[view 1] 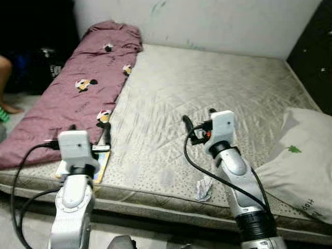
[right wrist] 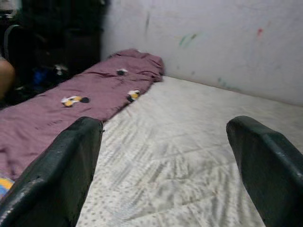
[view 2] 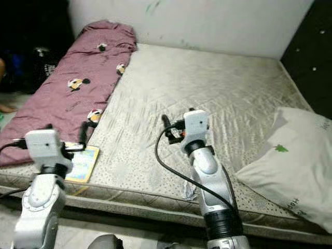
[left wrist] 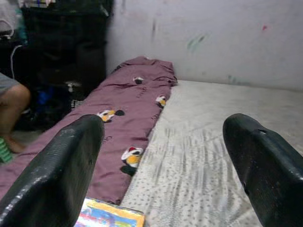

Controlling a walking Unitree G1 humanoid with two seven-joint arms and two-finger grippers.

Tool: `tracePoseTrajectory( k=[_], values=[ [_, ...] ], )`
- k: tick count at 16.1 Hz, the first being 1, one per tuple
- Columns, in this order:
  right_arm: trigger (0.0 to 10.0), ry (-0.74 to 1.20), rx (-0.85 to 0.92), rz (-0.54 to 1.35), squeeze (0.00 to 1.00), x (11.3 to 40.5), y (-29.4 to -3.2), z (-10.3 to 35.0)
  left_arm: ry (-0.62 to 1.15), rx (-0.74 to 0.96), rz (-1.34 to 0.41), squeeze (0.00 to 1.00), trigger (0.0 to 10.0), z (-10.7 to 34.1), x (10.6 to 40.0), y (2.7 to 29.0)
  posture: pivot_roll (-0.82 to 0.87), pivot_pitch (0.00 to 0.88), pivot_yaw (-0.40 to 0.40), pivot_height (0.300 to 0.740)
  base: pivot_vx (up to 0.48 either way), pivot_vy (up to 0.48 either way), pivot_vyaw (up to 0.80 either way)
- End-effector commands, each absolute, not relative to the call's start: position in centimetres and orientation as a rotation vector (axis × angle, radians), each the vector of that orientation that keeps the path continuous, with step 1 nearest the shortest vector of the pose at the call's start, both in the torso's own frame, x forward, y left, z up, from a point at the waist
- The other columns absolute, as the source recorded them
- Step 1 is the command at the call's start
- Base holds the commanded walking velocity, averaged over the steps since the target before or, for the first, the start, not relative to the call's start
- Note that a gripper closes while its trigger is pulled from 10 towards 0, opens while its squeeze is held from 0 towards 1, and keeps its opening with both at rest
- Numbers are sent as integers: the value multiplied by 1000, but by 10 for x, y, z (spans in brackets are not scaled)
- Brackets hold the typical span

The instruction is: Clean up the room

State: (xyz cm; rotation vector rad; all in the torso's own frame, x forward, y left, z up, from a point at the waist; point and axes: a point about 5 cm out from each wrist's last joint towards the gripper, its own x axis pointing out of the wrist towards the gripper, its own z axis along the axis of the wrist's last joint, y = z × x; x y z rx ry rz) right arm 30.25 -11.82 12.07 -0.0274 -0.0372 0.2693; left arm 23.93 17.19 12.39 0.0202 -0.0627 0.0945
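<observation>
A mattress [view 1: 207, 88] lies before me, with a purple cartoon-print blanket [view 1: 78, 93] along its left side. A colourful book [view 2: 83, 163] lies at the near left edge, beside the blanket. A crumpled white paper [view 1: 203, 189] sits at the near edge. My left gripper [view 1: 89, 135] hovers well above the book, fingers [left wrist: 61, 175] wide apart and empty. Over the middle of the mattress my right gripper [view 1: 198, 120] is held up, fingers [right wrist: 64, 165] apart with nothing between them.
A white pillow [view 1: 301, 161] lies at the right near corner of the mattress. A person's knee and foot [view 1: 5, 88] show at the far left, by dark furniture [left wrist: 61, 42]. A pale wall [view 1: 207, 21] stands behind the bed.
</observation>
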Motion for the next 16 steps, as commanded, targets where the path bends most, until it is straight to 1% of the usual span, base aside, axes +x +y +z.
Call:
tracePoseTrajectory(
  k=[1, 5, 9, 16],
  values=[
    [10000, -32, -29, 238, 0, 304, -126, 122, -56, 17, 83, 0, 10000, 124, 241, 168, 13, 0, -43, 740, 0, 0, 0],
    [10000, -22, -28, 226, 0, 305, -128, 121, -54, 29, 81, 0, 10000, 123, 241, 167, 14, 0, -45, 740, 0, 0, -734],
    [10000, -23, -36, 235, 0, 304, -128, 120, -51, 30, 76, 0, 10000, 123, 241, 166, 13, 0, -52, 740, 0, 0, 0],
    [10000, -21, -41, 237, 0, 304, -129, 119, -53, 24, 69, 0, 10000, 122, 240, 164, 15, 0, -57, 740, 0, -327, 0]
  ],
)
